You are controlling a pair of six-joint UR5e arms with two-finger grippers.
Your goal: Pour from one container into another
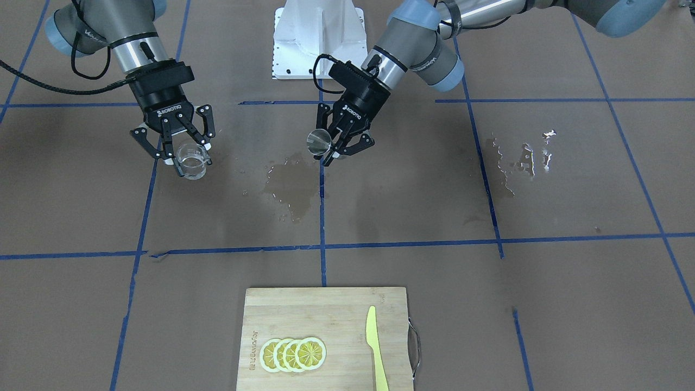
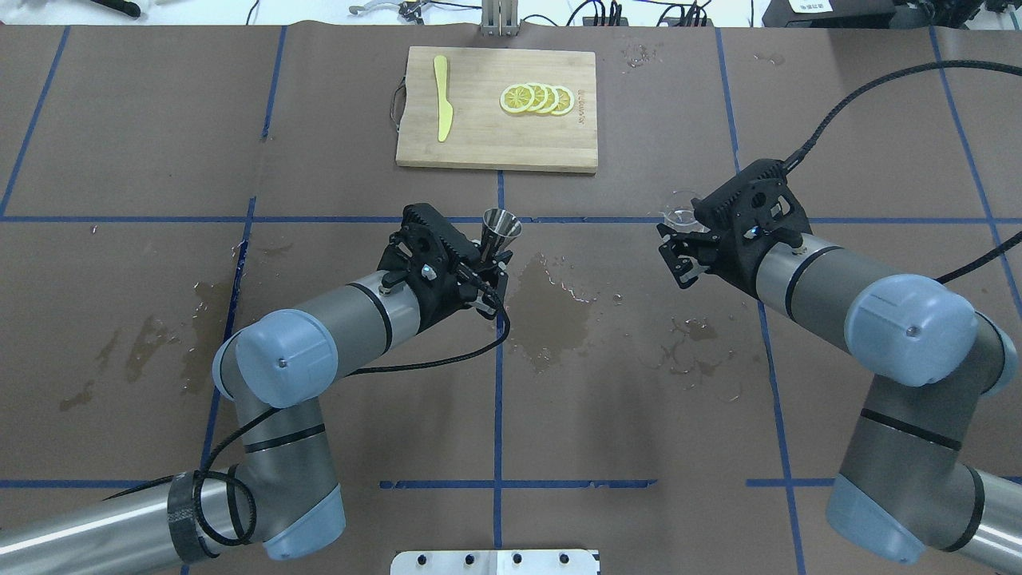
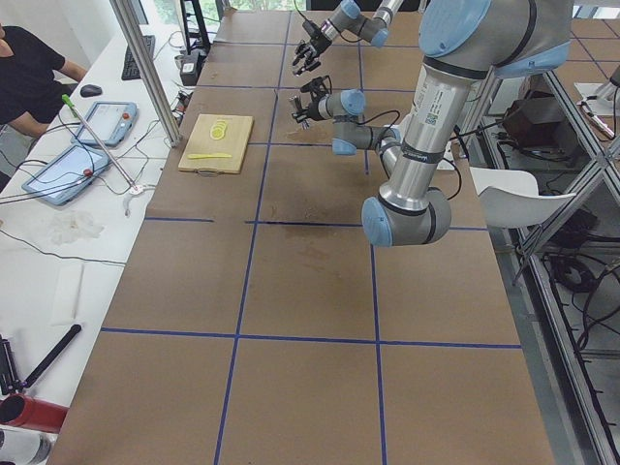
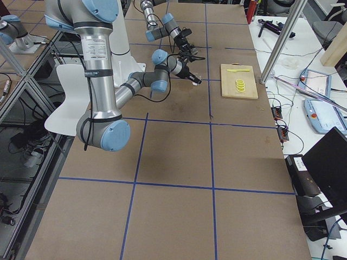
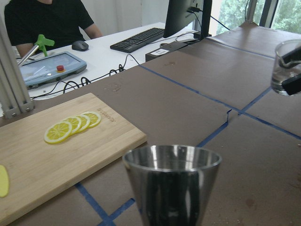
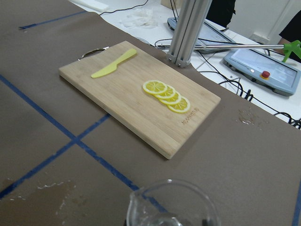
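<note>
Steel jigger [image 5: 171, 183], conical and shiny, fills the left wrist view's foreground. The left gripper [image 2: 493, 254] clamps it over the table [image 2: 120, 120], beside a wet patch [image 1: 290, 184]. Well to its right, the right gripper [image 1: 191, 156] grips a clear glass beaker [image 5: 287, 66], lifted. The right wrist view shows its spouted rim.

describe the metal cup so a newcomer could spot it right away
Find the board with lemon slices at the table's far edge, then move inward to the wet patch. Just beside it the left pincer holds the cup. It is shiny steel and flared, unlike the clear beaker in the right pincer.
</note>
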